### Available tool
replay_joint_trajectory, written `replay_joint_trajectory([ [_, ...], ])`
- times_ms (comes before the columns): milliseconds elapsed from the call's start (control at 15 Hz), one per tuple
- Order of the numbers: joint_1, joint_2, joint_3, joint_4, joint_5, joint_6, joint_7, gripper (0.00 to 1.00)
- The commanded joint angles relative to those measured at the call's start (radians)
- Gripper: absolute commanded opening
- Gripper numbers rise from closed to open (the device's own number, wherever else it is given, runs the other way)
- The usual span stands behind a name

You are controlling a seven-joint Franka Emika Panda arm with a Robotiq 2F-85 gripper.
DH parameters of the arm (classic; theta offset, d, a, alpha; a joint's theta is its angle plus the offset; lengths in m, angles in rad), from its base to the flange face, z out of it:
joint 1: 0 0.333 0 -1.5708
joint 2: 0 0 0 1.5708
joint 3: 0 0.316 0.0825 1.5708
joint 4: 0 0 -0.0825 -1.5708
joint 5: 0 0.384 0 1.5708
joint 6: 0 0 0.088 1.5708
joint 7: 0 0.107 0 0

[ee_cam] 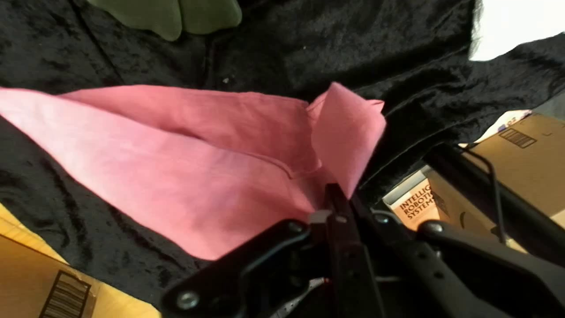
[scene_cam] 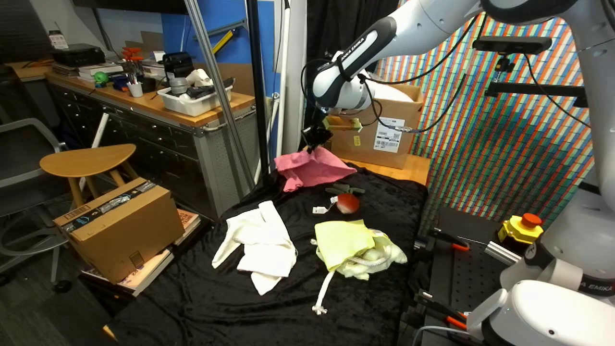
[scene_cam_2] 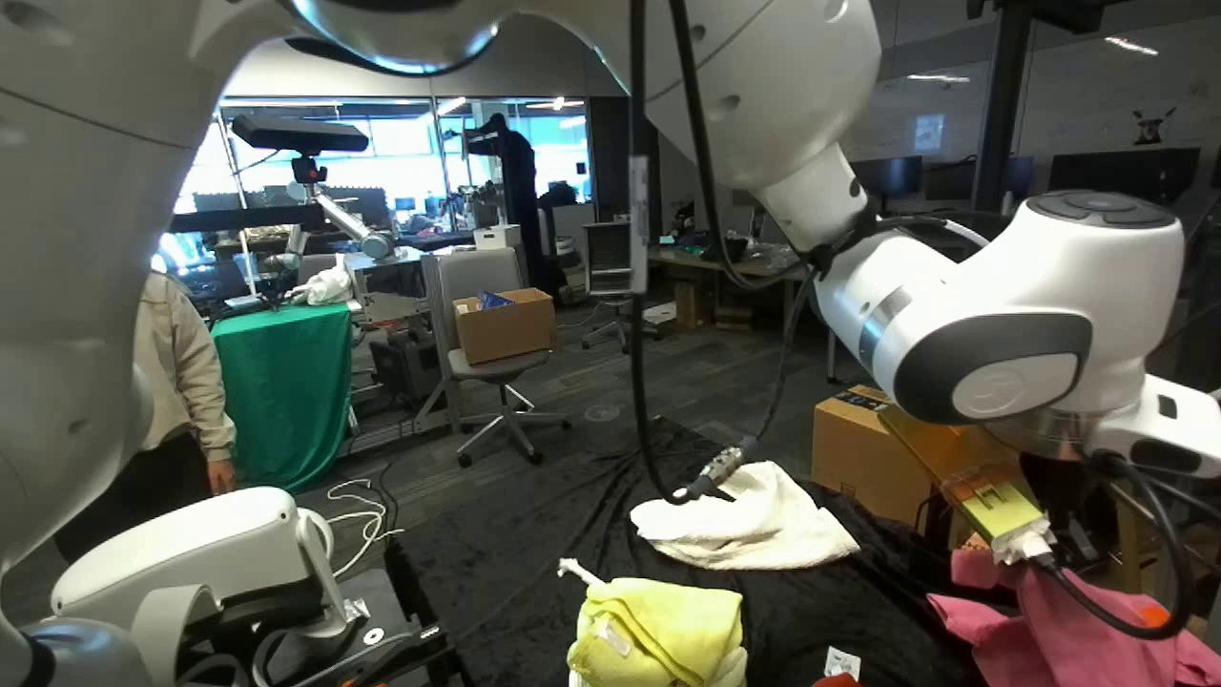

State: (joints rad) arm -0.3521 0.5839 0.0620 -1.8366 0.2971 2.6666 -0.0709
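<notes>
A tabletop (scene_cam: 414, 169) is wearing a rumpled black cover (scene_cam: 178, 312), and an arm (scene_cam: 423, 29) is arching over it toward the side where a cardboard box (scene_cam: 353, 146) is standing. Near that box, a pink cloth (ee_cam: 212, 185) is spreading over the cover, part of it peaking up to the tool (ee_cam: 345, 195). A white cloth (scene_cam: 266, 240) is lying rumpled, apart from it, and a yellow cloth (scene_cam: 342, 242) is draping a paler bundle (scene_cam: 396, 253) with a rope (scene_cam: 324, 290).

The tool is standing narrow, its fingertips (ee_cam: 337, 202) pinching a fold of pink fabric. From those tips the cloth is lying below and outward: in the wrist view its long axis is running leftward to a taper leaving the frame, while a short folded corner is jutting just beyond the tips. The grip, by that look, is sitting toward one end rather than mid-cloth.

Between the pink and yellow cloths, a red-and-white round thing (scene_cam: 348, 204) with green flaps (ee_cam: 209, 15) is resting, a white tag (scene_cam: 319, 210) lying beside it.
</notes>
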Motion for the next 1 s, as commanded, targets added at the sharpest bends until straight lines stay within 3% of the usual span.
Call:
replay_joint_trajectory([
  [0,-0.001,-0.217,0.035,-0.246,0.07,0.069,-0.087,0.04],
  [200,0.023,-0.366,0.041,-0.383,0.109,0.083,-0.115,0.03],
  [467,0.106,-0.574,0.006,-0.546,0.125,0.086,-0.061,0.03],
  [933,0.232,-0.841,-0.049,-0.756,0.027,0.115,0.115,0.04],
])
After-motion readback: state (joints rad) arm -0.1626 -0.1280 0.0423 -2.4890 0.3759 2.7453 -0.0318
